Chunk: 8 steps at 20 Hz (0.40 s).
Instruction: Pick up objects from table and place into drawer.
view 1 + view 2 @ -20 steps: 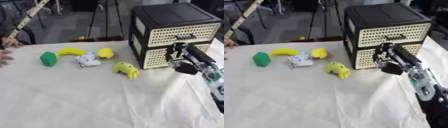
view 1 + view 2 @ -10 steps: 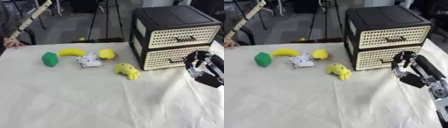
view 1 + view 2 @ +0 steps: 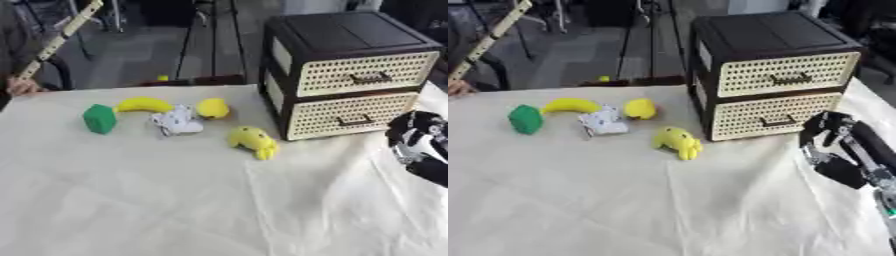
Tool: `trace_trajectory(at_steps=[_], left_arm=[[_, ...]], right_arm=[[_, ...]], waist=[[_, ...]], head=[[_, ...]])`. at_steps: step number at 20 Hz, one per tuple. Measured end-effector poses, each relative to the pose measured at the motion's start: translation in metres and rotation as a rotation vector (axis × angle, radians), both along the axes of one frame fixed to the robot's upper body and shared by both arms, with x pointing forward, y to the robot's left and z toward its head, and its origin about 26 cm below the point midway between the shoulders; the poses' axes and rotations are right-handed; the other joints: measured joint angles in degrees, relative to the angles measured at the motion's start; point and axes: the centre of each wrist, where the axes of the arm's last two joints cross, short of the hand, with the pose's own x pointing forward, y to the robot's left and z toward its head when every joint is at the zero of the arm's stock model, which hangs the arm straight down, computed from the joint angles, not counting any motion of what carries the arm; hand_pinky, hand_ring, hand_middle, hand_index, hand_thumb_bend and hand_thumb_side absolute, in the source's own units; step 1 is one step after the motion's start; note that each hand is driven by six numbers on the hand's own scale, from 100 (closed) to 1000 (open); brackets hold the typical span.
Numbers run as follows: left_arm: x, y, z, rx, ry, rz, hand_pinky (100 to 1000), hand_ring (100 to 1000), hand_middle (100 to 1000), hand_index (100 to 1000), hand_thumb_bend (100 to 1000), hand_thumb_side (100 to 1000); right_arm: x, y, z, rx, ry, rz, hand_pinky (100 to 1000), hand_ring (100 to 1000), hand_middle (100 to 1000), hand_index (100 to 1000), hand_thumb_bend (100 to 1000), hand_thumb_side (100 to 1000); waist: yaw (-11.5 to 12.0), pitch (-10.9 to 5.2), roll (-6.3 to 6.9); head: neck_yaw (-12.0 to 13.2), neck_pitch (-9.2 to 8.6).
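Observation:
The black drawer unit (image 3: 773, 75) stands at the back right, and both of its cream wicker drawers are closed. On the cloth to its left lie a green block (image 3: 525, 119), a banana (image 3: 571, 105), a white crumpled object (image 3: 603, 120), a round yellow fruit (image 3: 640, 108) and a yellow toy (image 3: 678, 142). My right hand (image 3: 834, 150) hovers low at the right, just in front of the lower drawer (image 3: 776, 116). It is open with relaxed fingers and holds nothing. My left hand does not show.
A cream cloth (image 3: 623, 200) covers the table, with wide bare room in front. Beyond the far edge are tripod legs (image 3: 636, 35) and a slanted pale stick (image 3: 487, 40). A person's hand (image 3: 458, 88) rests at the far left edge.
My right hand has drawn back from the lower drawer's handle, moving right and toward me. Both drawers stay closed, and the objects have not moved.

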Motion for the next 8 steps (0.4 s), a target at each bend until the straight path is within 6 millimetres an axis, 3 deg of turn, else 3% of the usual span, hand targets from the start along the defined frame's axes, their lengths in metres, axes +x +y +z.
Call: trace_trajectory(at_steps=[8], left_arm=[[-0.0011,0.0016,-0.0025,0.005,0.007,0.002,555,484,597,731,564,831]], right_arm=[[-0.0088,-0.0066,-0.0056,0.005,0.010,-0.039,468,639,685,633,100,757]], waist=[[-0.1,0.01,-0.29]], head=[[0.0,0.02]])
